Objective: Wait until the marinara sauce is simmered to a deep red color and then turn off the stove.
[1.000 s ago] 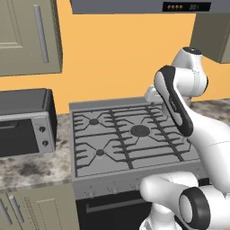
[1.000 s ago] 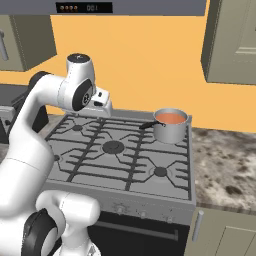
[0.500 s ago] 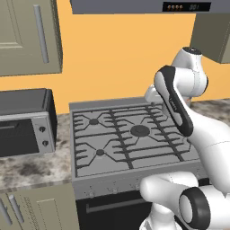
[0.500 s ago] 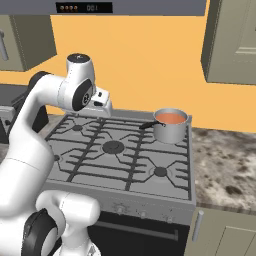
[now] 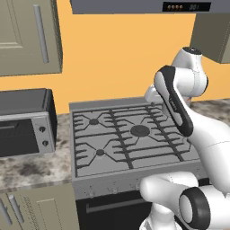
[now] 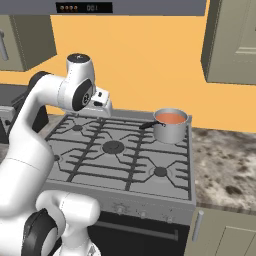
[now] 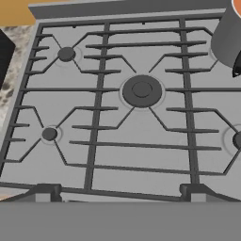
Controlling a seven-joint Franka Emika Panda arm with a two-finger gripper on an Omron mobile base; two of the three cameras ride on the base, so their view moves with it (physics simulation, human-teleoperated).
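Orange-red marinara sauce (image 6: 171,118) sits in its shiny steel saucepan (image 6: 170,126) on the wide grey gas stove's (image 6: 120,152) back-right burner, not yet deep red; waiting remains. Tool (image 7: 121,192) spread apart, empty, above the stove.

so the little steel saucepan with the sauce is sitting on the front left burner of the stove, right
Not quite. The steel saucepan with the marinara sauce sits on the back right burner of the stove, near the wall and next to the stone counter. The right base view shows this.
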